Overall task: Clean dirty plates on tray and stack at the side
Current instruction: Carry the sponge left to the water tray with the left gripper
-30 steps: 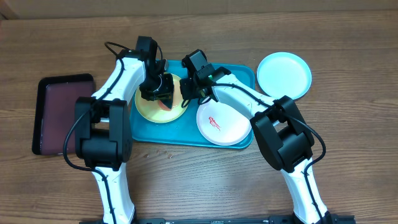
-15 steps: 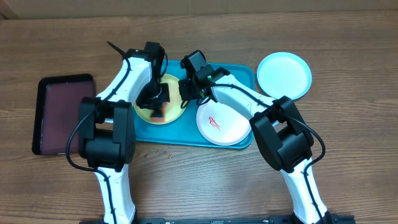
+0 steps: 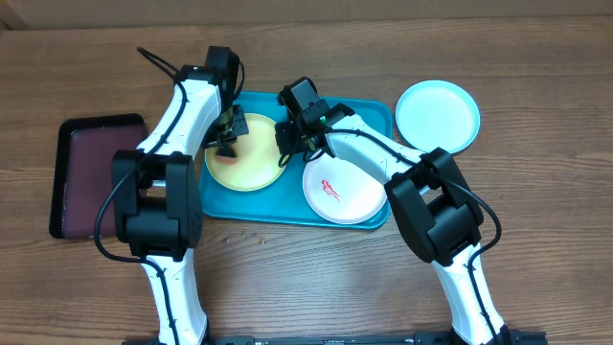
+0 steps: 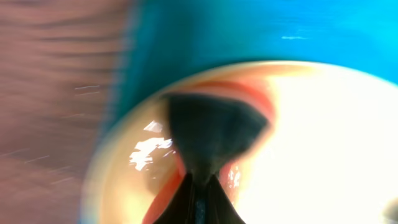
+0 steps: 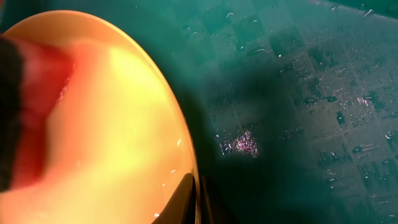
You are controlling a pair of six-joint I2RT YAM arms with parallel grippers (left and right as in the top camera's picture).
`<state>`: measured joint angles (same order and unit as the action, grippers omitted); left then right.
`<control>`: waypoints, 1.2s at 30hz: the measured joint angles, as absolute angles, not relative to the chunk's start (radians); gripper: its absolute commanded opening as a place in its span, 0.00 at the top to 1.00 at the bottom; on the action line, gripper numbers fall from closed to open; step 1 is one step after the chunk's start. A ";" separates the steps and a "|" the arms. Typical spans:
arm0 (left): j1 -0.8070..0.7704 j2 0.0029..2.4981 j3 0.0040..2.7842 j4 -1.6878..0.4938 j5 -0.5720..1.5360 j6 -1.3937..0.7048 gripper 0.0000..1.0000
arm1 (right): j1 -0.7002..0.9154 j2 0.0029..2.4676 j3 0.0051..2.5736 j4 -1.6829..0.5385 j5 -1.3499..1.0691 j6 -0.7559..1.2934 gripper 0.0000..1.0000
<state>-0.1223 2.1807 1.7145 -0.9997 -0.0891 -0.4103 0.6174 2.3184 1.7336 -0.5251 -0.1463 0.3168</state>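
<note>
Yellow-green plate (image 3: 251, 165) sits on the tray (image 3: 369, 113), directly under the left claw (image 3: 228, 132), which is clamped on a dark wad (image 4: 211, 127). The wad's underside is red. Right claw (image 3: 287, 142) is pinched together at the plate's rim. Best approach: flat, light sweeps, with the rim held steady.

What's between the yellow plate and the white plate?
Only a narrow bare strip of the tray, seen in the overhead view; the yellow plate and white plate lie apart.

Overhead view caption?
Left gripper and right gripper at yellow-green plate on teal tray; smeared white plate beside it, pale blue plate off-tray.
</note>
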 measured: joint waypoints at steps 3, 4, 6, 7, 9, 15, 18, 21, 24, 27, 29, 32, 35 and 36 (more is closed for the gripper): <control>-0.123 2.181 1.715 -0.958 0.064 -0.372 0.96 | 0.618 2.318 1.734 -0.525 -0.146 0.317 0.96; -0.125 2.181 1.713 -0.953 0.100 -0.363 0.96 | 0.617 2.318 1.734 -0.525 -0.147 0.317 0.96; -0.131 2.181 1.701 -0.952 0.160 -0.349 0.96 | 0.618 2.318 1.734 -0.525 -0.146 0.317 0.96; -0.135 2.181 1.696 -0.953 0.175 -0.342 0.96 | 0.618 2.318 1.734 -0.525 -0.147 0.317 0.96; -0.142 2.181 1.684 -0.968 0.211 -0.318 0.96 | 0.617 2.318 1.734 -0.525 -0.146 0.317 0.96; -0.143 2.181 1.676 -1.066 0.216 -0.255 0.96 | 0.617 2.318 1.734 -0.525 -0.147 0.316 0.96; -0.136 2.181 1.676 -1.118 0.137 -0.264 0.96 | 0.617 2.318 1.734 -0.525 -0.147 0.317 0.96; -0.125 2.181 1.676 -1.157 0.042 -0.292 0.96 | 0.617 2.318 1.734 -0.525 -0.148 0.317 0.96; -0.102 2.181 1.676 -1.197 -0.079 -0.339 0.96 | 0.617 2.318 1.734 -0.525 -0.149 0.317 0.96; -0.080 2.181 1.693 -1.227 -0.173 -0.387 0.96 | 0.617 2.318 1.734 -0.525 -0.149 0.317 0.96; -0.074 2.177 1.706 -1.229 -0.197 -0.415 0.96 | 0.617 2.318 1.734 -0.525 -0.149 0.317 0.96; -0.072 2.144 1.707 -1.217 -0.225 -0.456 0.96 | 0.617 2.318 1.734 -0.527 -0.149 0.317 0.96; -0.069 2.072 1.707 -1.202 -0.257 -0.479 0.96 | 0.617 2.318 1.744 -0.554 -0.149 0.317 0.96; -0.065 2.036 1.708 -1.199 -0.267 -0.484 0.96 | 0.617 2.318 1.751 -0.571 -0.149 0.317 0.96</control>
